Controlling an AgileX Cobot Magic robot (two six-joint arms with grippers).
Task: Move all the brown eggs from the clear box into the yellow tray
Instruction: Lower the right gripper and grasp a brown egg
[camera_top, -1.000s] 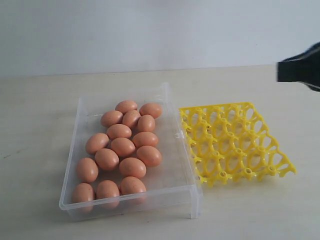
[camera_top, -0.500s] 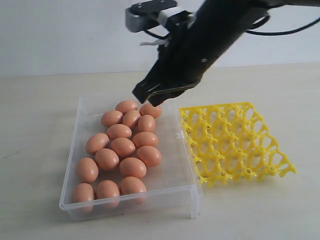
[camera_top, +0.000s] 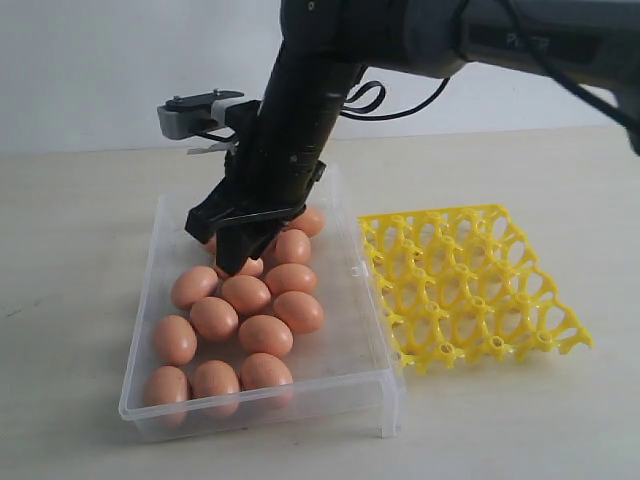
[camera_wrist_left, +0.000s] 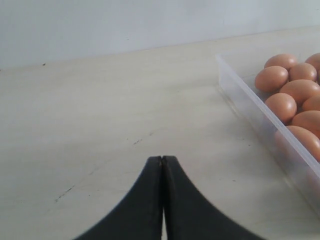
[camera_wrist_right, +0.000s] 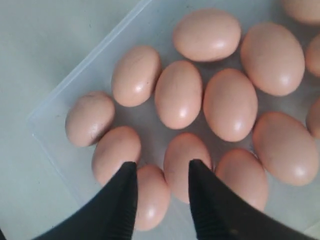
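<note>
Now swung in low over clear box: right hand, jaws parted, gripping nothing. Brown eggs clustered inside box, near wall to far end. Yellow tray just beside. Left hand pinched closed over surface.

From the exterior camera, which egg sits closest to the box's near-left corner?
The leftmost egg of the front row of three, beside the clear box's left wall.
</note>
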